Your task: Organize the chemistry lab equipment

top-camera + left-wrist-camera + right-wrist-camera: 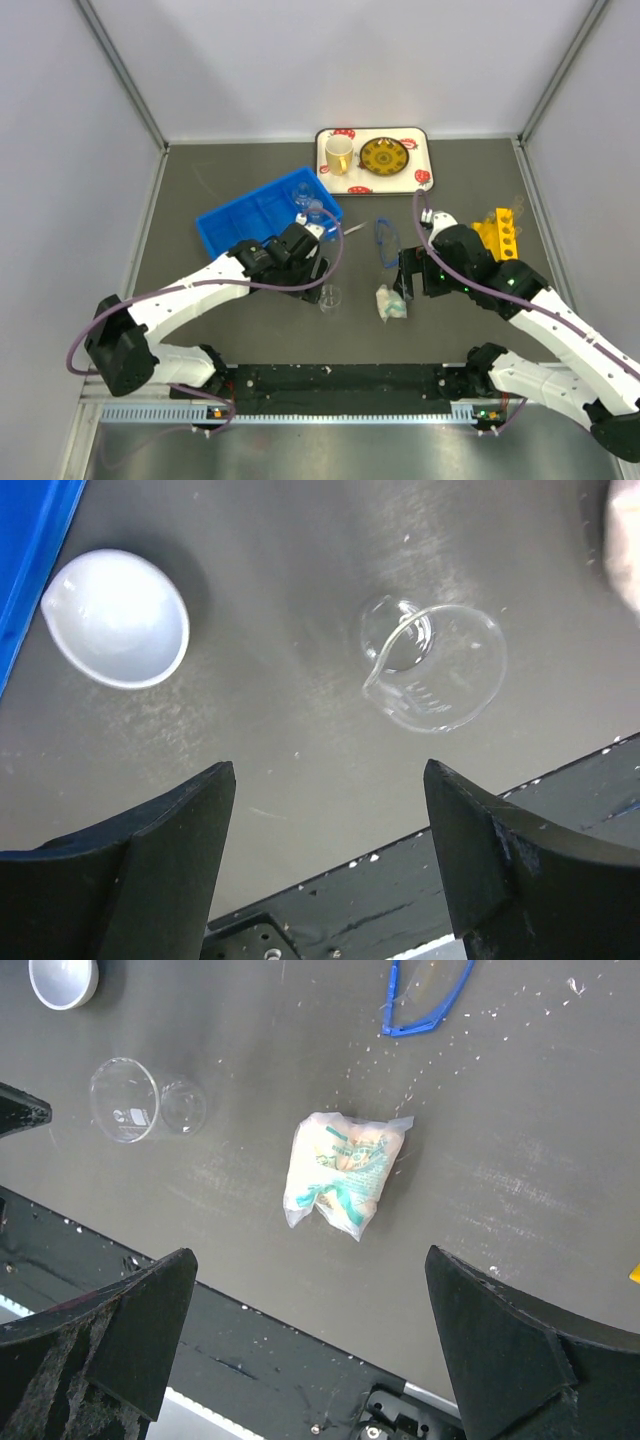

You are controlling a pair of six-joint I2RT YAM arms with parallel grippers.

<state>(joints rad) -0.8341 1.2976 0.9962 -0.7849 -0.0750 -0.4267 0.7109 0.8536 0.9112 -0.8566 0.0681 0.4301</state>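
While L claw [328,770] & R claw [310,1255] gape empty, clear spouted beaker [435,670] sits near smooth white dish [118,618].

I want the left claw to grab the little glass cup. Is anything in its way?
Nothing visible is. The left gripper is open above the table, and the beaker sits just ahead of it with only bare table between. The white dish lies off to one side, apart from both.

Three beakers [330,297], one dish [115,618], one packet [340,1175], one goggles [425,1005].
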